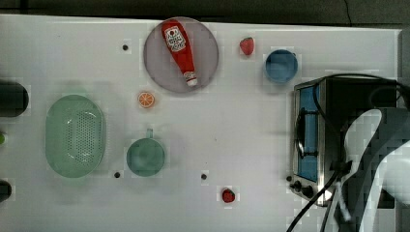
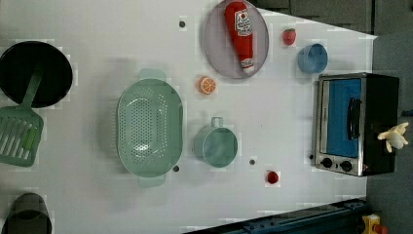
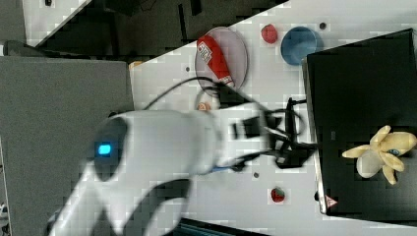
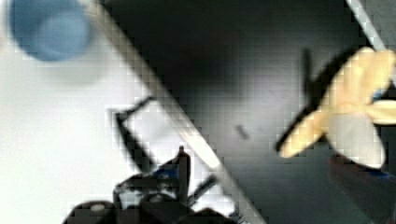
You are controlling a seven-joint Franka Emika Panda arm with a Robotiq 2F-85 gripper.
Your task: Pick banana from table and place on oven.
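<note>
banana [image 3: 379, 151] | lies on oven [image 3: 361, 88] top | beside jaws, apart

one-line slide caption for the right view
Peeled banana lies on the oven's black top; robot arm reaches over the white table.

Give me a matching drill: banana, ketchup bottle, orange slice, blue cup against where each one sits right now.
Things:
1. banana
2. ketchup bottle
3. orange slice
4. blue cup

Places:
A. lying on the grey round plate
B. on the bare table, between the plate and the green mug
C. on the black top of the oven
D. on the table next to the oven, near a strawberry

Pairs: 1-C, 2-A, 3-B, 4-D
</note>
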